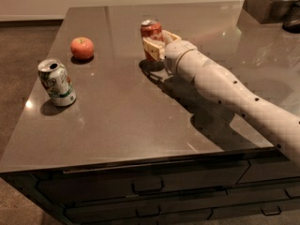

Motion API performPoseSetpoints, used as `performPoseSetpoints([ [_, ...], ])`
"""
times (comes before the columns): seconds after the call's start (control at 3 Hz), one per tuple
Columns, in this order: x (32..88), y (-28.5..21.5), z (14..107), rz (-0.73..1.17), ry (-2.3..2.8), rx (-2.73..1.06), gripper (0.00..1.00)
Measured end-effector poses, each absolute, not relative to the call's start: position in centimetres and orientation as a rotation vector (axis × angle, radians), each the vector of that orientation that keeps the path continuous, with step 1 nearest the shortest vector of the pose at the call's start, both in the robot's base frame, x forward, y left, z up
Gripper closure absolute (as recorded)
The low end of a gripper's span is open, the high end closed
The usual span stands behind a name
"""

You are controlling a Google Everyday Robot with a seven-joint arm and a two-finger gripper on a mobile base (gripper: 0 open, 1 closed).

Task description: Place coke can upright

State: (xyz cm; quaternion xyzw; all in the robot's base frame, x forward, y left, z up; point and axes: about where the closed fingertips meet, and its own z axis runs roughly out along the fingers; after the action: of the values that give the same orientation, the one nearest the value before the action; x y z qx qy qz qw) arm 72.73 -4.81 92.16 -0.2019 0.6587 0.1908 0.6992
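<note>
The coke can (151, 32) is red with a silver top and stands upright at the far middle of the dark table (117, 121). My gripper (154, 48) reaches in from the right on a cream arm and is opening around the can's lower half. The can's base shows below the fingers, just above its dark shadow.
A white-and-green can (56, 83) stands upright near the table's left edge. A red apple (82, 48) sits at the far left. A dark container (269, 3) is at the far right corner. Drawers (147, 186) run below the table's front edge.
</note>
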Motion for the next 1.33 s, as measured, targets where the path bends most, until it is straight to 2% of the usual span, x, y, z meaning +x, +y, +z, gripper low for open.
performPoseSetpoints([
  [1.0,73.48,-5.27,91.41,0.372,1.487,-0.412,0.12],
  [1.33,73.48,-5.26,91.01,0.339,1.518,-0.411,0.0],
])
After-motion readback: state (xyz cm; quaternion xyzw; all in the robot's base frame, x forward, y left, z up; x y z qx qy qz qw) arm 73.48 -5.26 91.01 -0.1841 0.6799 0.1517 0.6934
